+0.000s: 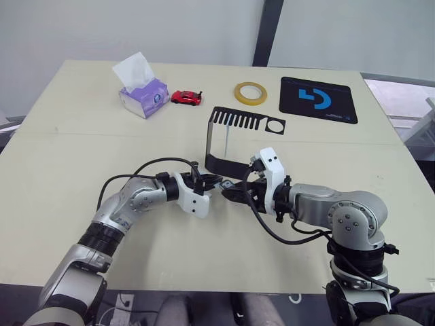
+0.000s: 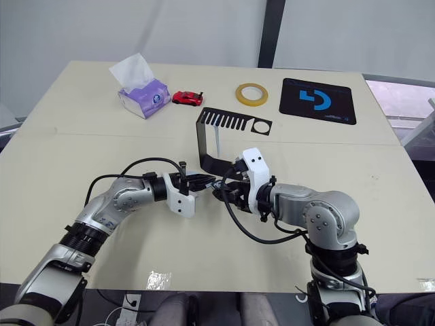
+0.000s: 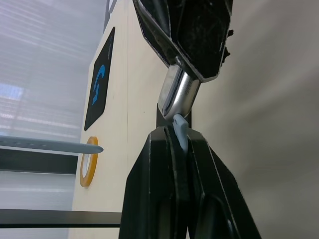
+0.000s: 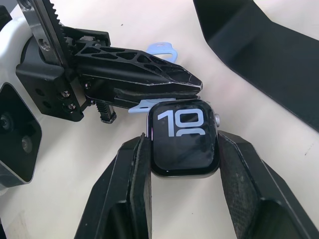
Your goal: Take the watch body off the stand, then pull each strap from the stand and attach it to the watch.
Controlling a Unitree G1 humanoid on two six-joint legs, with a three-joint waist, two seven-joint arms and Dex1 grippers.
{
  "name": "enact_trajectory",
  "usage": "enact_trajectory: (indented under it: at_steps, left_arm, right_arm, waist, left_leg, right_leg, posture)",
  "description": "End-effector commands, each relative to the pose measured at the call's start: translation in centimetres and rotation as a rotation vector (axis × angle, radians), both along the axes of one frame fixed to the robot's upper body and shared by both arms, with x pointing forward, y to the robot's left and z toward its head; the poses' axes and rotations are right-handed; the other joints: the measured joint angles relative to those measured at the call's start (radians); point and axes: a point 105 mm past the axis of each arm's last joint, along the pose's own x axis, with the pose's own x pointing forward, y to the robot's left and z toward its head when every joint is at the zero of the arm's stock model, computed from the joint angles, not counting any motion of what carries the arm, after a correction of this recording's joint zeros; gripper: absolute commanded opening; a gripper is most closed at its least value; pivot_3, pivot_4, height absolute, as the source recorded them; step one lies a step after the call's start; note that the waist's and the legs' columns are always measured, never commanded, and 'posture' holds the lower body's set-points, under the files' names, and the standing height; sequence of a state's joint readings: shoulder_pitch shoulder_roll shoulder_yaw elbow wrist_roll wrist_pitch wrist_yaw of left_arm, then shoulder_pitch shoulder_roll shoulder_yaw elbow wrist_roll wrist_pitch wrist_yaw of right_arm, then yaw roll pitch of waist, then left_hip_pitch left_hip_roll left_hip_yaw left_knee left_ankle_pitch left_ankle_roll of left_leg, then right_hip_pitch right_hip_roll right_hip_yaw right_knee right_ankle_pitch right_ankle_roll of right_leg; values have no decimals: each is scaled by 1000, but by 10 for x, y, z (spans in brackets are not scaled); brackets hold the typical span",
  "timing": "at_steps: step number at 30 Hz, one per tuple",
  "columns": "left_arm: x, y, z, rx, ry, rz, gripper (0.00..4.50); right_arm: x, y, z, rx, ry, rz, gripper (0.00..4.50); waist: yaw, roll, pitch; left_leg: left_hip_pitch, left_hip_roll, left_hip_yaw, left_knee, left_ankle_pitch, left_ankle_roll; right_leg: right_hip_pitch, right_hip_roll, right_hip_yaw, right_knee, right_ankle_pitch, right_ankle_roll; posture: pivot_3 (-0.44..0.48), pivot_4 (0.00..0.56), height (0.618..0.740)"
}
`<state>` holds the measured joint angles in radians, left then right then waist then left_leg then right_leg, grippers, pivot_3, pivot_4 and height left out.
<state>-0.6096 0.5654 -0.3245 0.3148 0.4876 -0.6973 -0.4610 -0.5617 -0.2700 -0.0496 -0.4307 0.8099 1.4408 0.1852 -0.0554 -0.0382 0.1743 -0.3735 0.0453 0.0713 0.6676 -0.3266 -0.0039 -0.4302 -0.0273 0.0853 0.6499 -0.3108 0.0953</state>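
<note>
You have the watch (image 4: 184, 137) pinched between the right gripper's (image 4: 185, 164) fingers, screen facing the wrist camera and lit with the digits "10". It sits off the stand, just above the table near the middle, a little nearer you than the stand's base.

One strap (image 4: 149, 105) is clamped in the left gripper (image 3: 180, 137), whose jaws are pressed together on it. A short pale-blue tip pokes out past the fingertips and touches the watch's left edge. In the left wrist view that tip meets the silvery rim of the case. You cannot tell whether it has seated in the slot. A looped bit of the same pale blue (image 4: 160, 49) shows behind the left gripper's fingers, held off the table.

The two grippers meet tip to tip, the left coming from the left and the right from the right.

The stand (image 1: 234, 136) stands upright just beyond them, its slotted top plate pointing right.

Farther off, along the table's (image 1: 81, 156) far edge, you see a tissue box (image 1: 143, 95) on the left, then a red car (image 1: 186, 98), a tape roll (image 1: 251, 93) and a black pad (image 1: 318, 99) on the right.
</note>
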Motion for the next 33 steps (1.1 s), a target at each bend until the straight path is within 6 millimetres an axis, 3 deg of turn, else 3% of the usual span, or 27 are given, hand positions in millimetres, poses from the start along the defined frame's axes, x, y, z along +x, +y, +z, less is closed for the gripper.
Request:
enact_trajectory:
  at_steps: [1,12,33]
  left_arm:
    - [-5,-6,12,-26,-51,-28,0]
    - [-2,-5,10,51,-79,-37,0]
    - [-2,-6,15,13,-124,-51,0]
  right_arm:
    - [-9,9,12,20,-55,66,1528]
    - [-10,14,12,14,-61,72,1528]
    - [-8,14,16,100,-1,55,1528]
  waist:
    - [0,0,0]
    - [0,0,0]
    - [0,0,0]
  left_leg:
    - [0,0,0,0,0,0]
    - [0,0,0,0,0,0]
    - [-1,0,0,0,0,0]
  right_leg:
    - [0,0,0,0,0,0]
    - [0,0,0,-1,0,0]
    - [0,0,0,-1,0,0]
  posture:
    - [0,150,738]
    - [0,150,738]
    - [0,150,738]
